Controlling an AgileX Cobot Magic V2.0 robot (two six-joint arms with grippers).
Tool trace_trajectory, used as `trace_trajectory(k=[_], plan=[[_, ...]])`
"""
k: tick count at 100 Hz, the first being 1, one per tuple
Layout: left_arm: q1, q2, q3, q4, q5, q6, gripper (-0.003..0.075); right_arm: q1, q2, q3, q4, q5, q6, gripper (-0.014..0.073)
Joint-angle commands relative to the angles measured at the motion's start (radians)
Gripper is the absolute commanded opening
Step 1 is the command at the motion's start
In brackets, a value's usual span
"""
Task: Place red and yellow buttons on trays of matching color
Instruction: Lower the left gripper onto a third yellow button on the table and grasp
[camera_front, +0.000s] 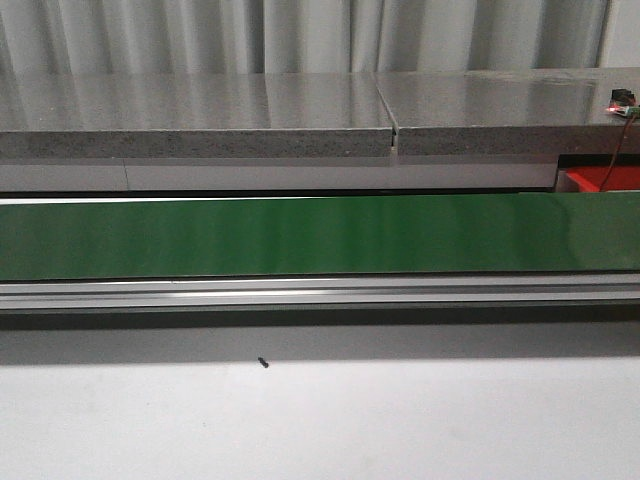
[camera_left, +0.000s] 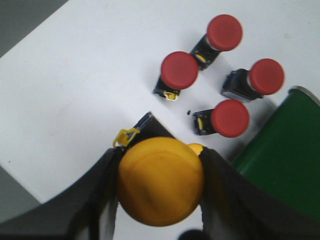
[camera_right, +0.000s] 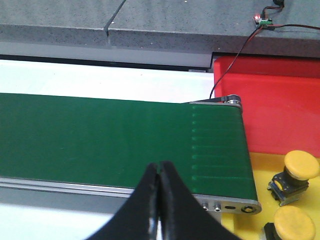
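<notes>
In the left wrist view my left gripper (camera_left: 161, 172) is shut on a yellow button (camera_left: 157, 192), its round cap squeezed between both black fingers, above a white table (camera_left: 75, 90). Several red buttons (camera_left: 179, 70) stand upright on that table beyond it. In the right wrist view my right gripper (camera_right: 159, 170) is shut on nothing, at the near edge of the green belt (camera_right: 100, 135). Past the belt's end sit a red tray (camera_right: 280, 100) and a yellow tray (camera_right: 260, 172) holding two yellow buttons (camera_right: 301, 165). Neither gripper shows in the front view.
The green conveyor belt (camera_front: 300, 235) spans the front view, with a grey stone shelf (camera_front: 200, 110) behind it. A corner of the red tray (camera_front: 600, 180) shows at the right. A small circuit board (camera_front: 622, 103) with a red light and wire sits on the shelf.
</notes>
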Motion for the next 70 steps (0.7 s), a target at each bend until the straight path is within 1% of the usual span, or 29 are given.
trace_trajectory(k=[1, 13, 32, 58, 70], plan=[[-0.060, -0.047, -0.028, -0.060, -0.026, 0.027, 0.0104, 0.000, -0.002, -0.027, 0.002, -0.061, -0.008, -0.0066], [-0.169, -0.036, -0.028, -0.061, -0.038, 0.030, 0.0104, 0.000, -0.002, -0.027, 0.002, -0.061, -0.008, -0.0066], [-0.285, 0.008, -0.028, -0.062, -0.097, 0.030, 0.0104, 0.000, -0.002, -0.027, 0.002, -0.061, -0.008, -0.0066], [-0.344, 0.108, -0.028, -0.086, -0.106, 0.036, 0.0104, 0.000, -0.002, -0.027, 0.002, -0.061, -0.008, -0.0066], [-0.351, 0.125, -0.028, -0.086, -0.106, 0.043, 0.0104, 0.000, -0.002, -0.027, 0.002, -0.061, -0.008, -0.0066]])
